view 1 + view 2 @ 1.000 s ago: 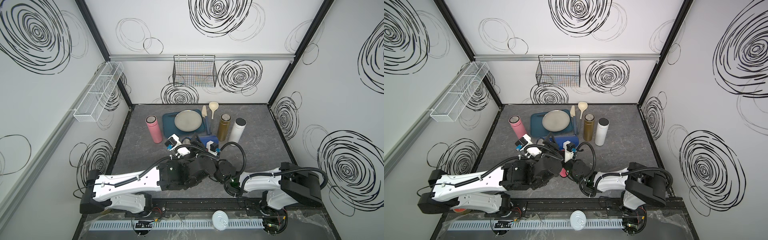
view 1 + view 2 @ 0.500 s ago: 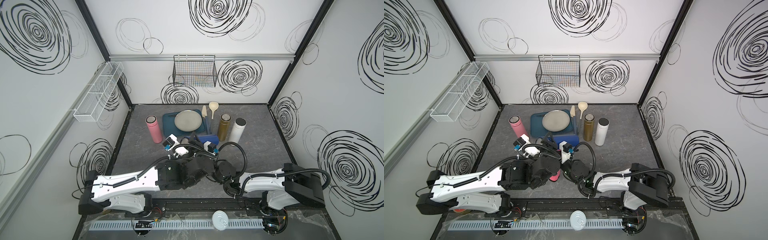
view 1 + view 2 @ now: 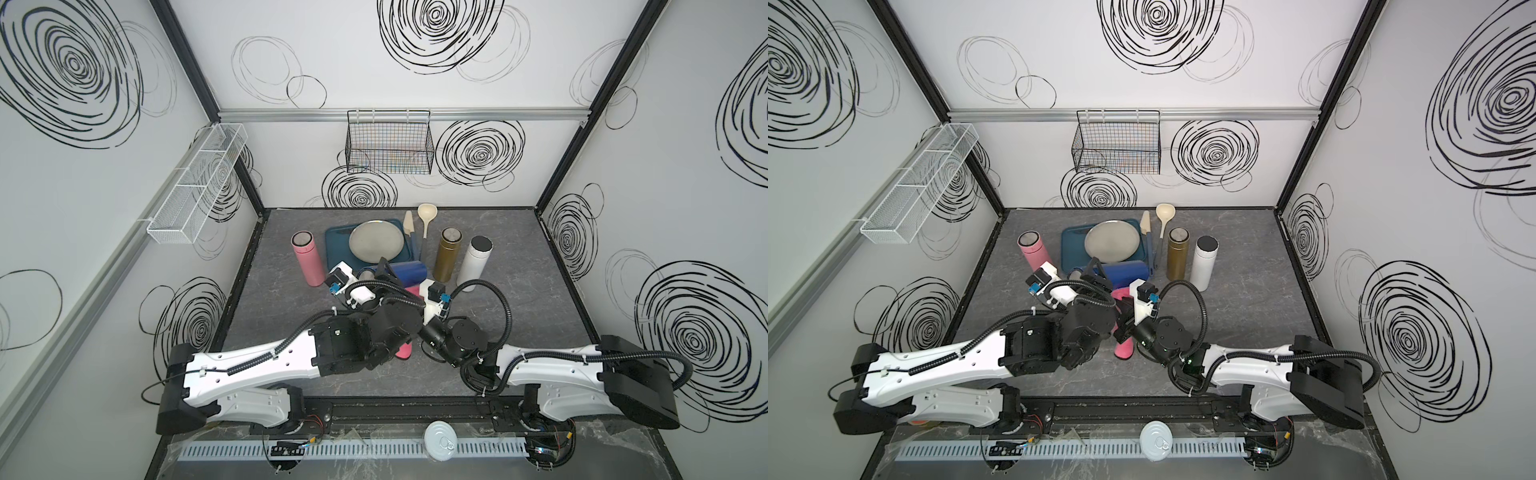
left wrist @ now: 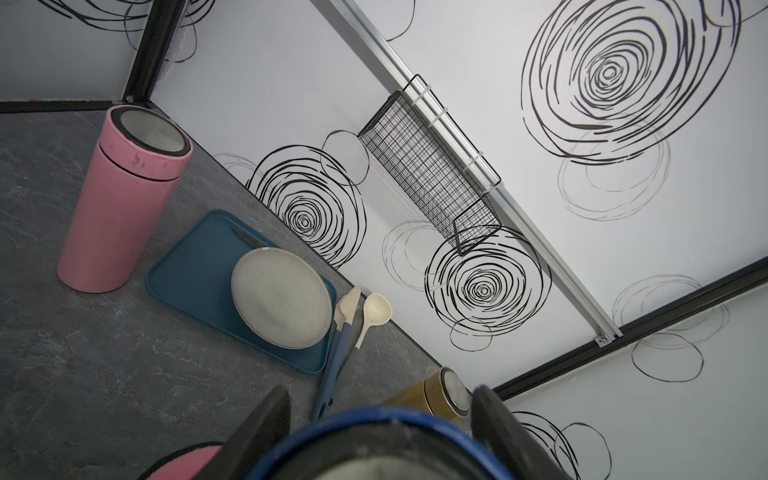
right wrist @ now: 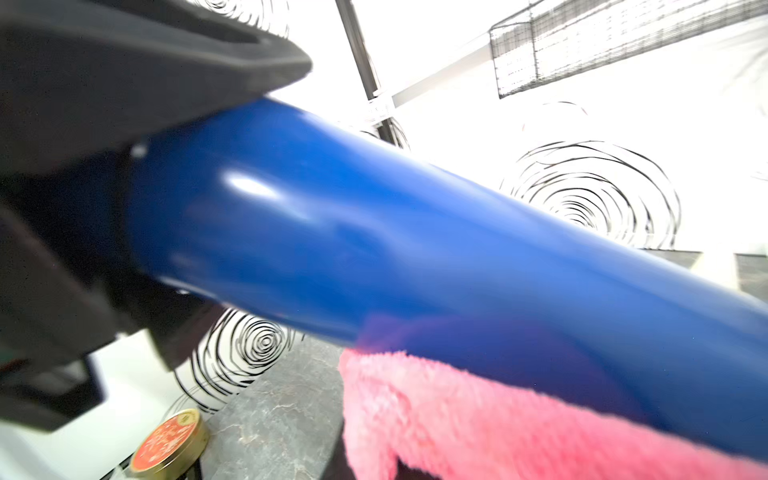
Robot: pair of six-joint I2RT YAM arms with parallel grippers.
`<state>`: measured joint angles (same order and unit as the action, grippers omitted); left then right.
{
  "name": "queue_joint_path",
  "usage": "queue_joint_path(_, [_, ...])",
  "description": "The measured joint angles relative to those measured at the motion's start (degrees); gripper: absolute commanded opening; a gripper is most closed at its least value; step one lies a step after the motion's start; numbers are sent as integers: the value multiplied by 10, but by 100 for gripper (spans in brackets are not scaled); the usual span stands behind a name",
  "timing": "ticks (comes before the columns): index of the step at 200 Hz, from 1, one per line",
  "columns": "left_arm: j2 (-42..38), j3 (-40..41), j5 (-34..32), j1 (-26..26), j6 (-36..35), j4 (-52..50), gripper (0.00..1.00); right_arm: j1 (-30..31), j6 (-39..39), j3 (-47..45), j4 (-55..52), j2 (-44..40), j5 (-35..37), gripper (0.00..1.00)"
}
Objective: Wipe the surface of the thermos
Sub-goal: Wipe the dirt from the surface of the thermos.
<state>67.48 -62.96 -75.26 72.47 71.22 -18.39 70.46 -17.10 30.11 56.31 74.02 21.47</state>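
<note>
Change since a second ago: the left wrist has edged slightly toward the back wall, the right has risen a little, and the loose tail of the pink cloth [image 3: 1123,351] shows more plainly beneath them. Left claw [image 4: 378,415]: clamped across the blue thermos [image 3: 409,270] near its mouth end, a finger on either side. Right claw [image 3: 1124,322]: pressed together on the cloth, which lies against the thermos barrel in the right wrist view. Blue thermos: held lying crosswise, apparently raised off the counter [image 3: 519,324], just in front of the teal tray [image 3: 336,249]. Step, by judgement: wiping under way, barrel only partly covered. Next move calls for drawing the cloth along the barrel under steady contact, then rolling the thermos to present its unwiped side. Arms: both reach forward from the front rail, wrists meeting close together at mid-counter. Bystanders: pink thermos [image 3: 309,262], gold thermos [image 3: 446,259], white thermos [image 3: 476,264], all upright.
</note>
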Motion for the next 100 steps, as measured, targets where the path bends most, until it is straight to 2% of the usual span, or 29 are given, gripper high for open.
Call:
queue_joint_path(30, [-18,47,66,-24,-108,94,0,-28,-33,-50,10,-11,-7,0])
queue_joint_path(56, [-25,92,132,-49,-200,159,0,-58,-61,-119,-1,-37,29,0])
queue_joint_path(100, [-26,116,216,-59,-339,231,0,-64,-55,-95,-32,-119,34,0])
